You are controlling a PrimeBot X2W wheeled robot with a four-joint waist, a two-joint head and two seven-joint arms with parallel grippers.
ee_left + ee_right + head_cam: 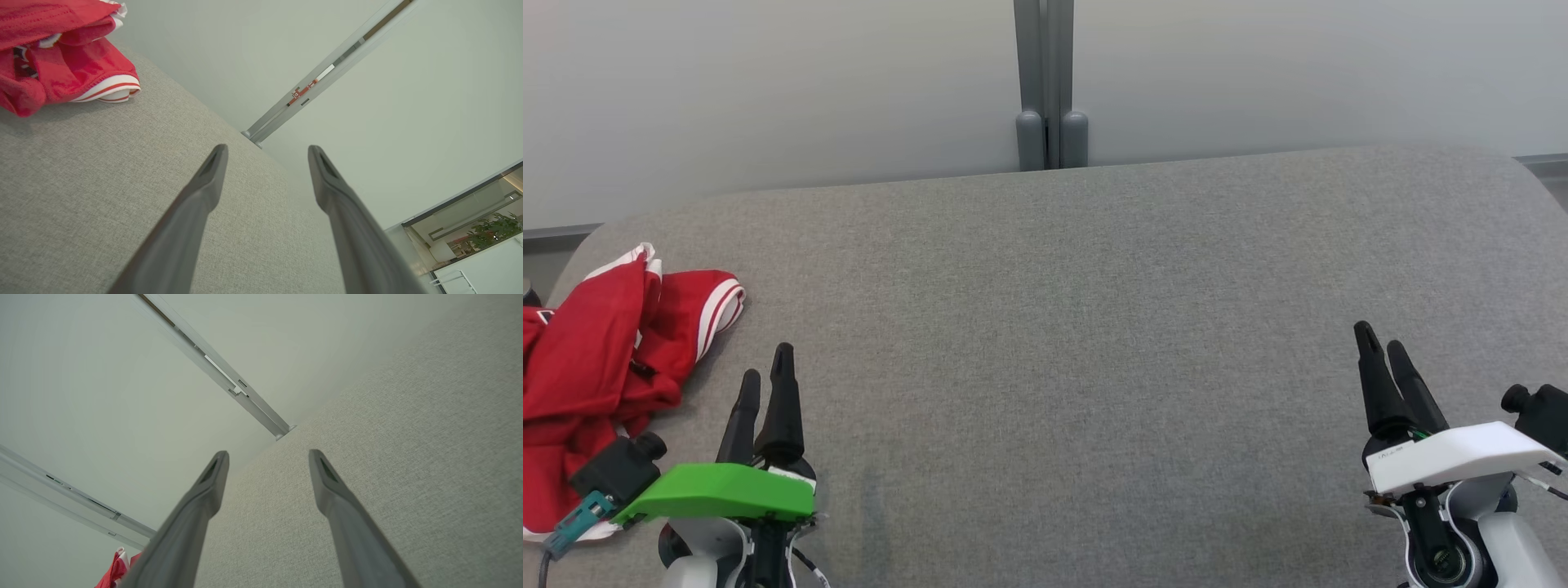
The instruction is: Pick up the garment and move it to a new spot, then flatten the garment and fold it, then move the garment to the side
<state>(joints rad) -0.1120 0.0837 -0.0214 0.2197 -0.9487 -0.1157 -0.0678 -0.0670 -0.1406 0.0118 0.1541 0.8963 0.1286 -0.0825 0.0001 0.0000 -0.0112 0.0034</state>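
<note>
1. Head view: red garment (596, 367) crumpled at left edge of grey tabletop (1054, 327), just beside left hand (766, 363); right hand (1379, 338) well apart, at right.
2. Left wrist view: left hand (265, 151) spread wide, empty; garment (61, 61) up-left, untouched.
3. Right wrist view: right hand (267, 455) spread wide, empty (red scrap at bottom edge).
4. Step in hand: pickup, not yet begun. Next, probably: left hand over to the cloth, closing on a fold.

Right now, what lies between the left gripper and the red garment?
Only bare grey fabric surface, as the head view shows; the open left gripper stands just right of the crumpled red garment, not touching it.
</note>
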